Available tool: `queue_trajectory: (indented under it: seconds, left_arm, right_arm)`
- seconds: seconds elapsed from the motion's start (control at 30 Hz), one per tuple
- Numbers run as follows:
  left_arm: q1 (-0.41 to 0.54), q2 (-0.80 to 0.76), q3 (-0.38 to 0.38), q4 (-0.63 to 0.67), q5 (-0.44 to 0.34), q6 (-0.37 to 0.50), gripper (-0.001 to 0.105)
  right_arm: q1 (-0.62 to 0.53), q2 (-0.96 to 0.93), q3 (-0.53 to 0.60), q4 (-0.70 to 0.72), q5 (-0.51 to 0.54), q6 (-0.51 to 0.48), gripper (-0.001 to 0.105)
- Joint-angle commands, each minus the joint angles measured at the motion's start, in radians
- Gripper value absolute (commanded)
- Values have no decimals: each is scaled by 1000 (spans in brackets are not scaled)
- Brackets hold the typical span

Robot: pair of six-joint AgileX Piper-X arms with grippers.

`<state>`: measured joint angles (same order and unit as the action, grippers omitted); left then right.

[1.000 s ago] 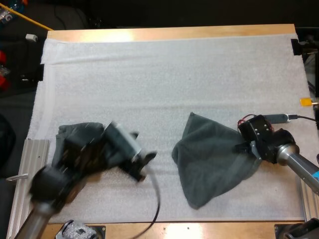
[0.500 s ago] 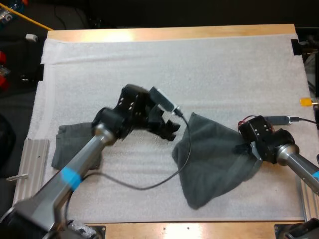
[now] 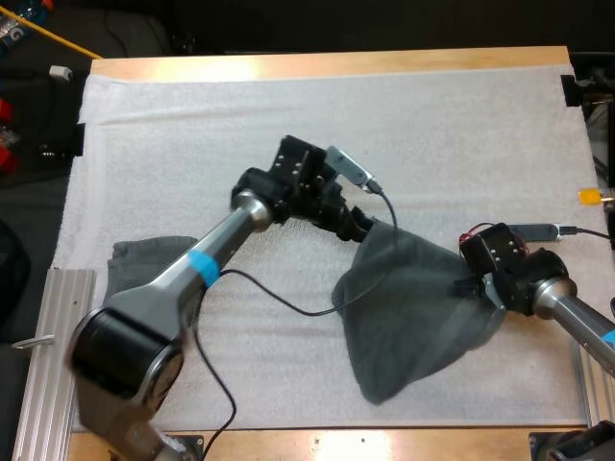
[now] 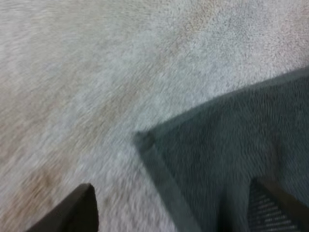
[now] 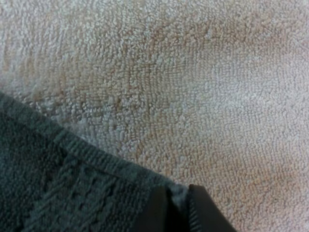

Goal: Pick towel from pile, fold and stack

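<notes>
A dark grey-green towel (image 3: 413,307) lies loosely spread on the right half of the white mat, with one corner pointing away from me. My left gripper (image 3: 357,227) hovers over that far corner, open. In the left wrist view its fingers (image 4: 79,212) stand wide apart with the towel corner (image 4: 149,142) on the mat between them, untouched. My right gripper (image 3: 473,285) is at the towel's right edge, shut on it. In the right wrist view its fingertips (image 5: 159,212) pinch the hemmed edge of the towel (image 5: 72,193). A second towel (image 3: 130,269) lies folded at the left, partly behind my left arm.
The white mat (image 3: 288,115) stretches bare across the far half of the table. A ribbed metal rail (image 3: 53,327) runs along the mat's left side near the front. The wooden table edge (image 3: 336,62) borders the far side.
My left arm has swung from over the left towel, rightward and forward, to the far corner of the spread towel. The right gripper and the towel have stayed put.
</notes>
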<state>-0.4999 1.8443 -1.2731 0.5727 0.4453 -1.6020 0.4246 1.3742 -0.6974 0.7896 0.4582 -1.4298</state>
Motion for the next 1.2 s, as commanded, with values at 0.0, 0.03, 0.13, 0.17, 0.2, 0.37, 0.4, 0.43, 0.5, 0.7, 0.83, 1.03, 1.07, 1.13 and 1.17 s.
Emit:
queue_trajectory:
  seconds: [0.0,0.03,0.13,0.17,0.2,0.37,0.4,0.43,0.5,0.7,0.83,1.03,1.07,1.13,1.17]
  left_arm:
    - [-16,13,-23,-9,-6,0,62]
    - [-25,33,-39,-9,-19,2,62]
    - [-55,82,-87,2,-93,15,62]
    - [-61,93,-97,7,-114,14,62]
    - [-69,106,-112,18,-144,14,62]
    - [-98,145,-135,48,-246,59,62]
    - [-107,151,-135,58,-282,78,62]
    - [-113,158,-135,69,-308,88,62]
    - [-124,171,-136,80,-326,102,62]
    - [-164,196,-146,98,-364,121,62]
    - [-187,196,-152,100,-364,124,54]
    - [-202,197,-152,112,-440,127,30]
    - [-202,197,-152,119,-449,128,20]
    - [-202,197,-152,129,-464,140,10]
    - [-202,197,-152,132,-473,144,6]
  right_arm:
    - [-3,-8,-2,10,2,5,0]
    - [-3,-8,-2,10,2,5,0]
    - [-3,-8,-2,10,2,5,0]
    - [-3,-8,-2,10,2,5,0]
    - [-3,-8,-2,10,2,5,0]
    - [-3,-8,-2,10,2,15,0]
    - [-3,-8,-2,10,2,18,0]
    - [-3,-8,-2,9,2,20,0]
    - [-3,-8,-2,6,2,20,0]
    - [-3,-8,-2,6,-4,20,0]
    - [-3,-8,-2,6,-17,20,0]
    - [-3,-8,-2,13,-27,20,0]
    - [-3,-8,-2,13,-37,22,0]
    - [-3,-8,-2,15,-55,40,0]
    - [-3,-8,-2,15,-62,50,0]
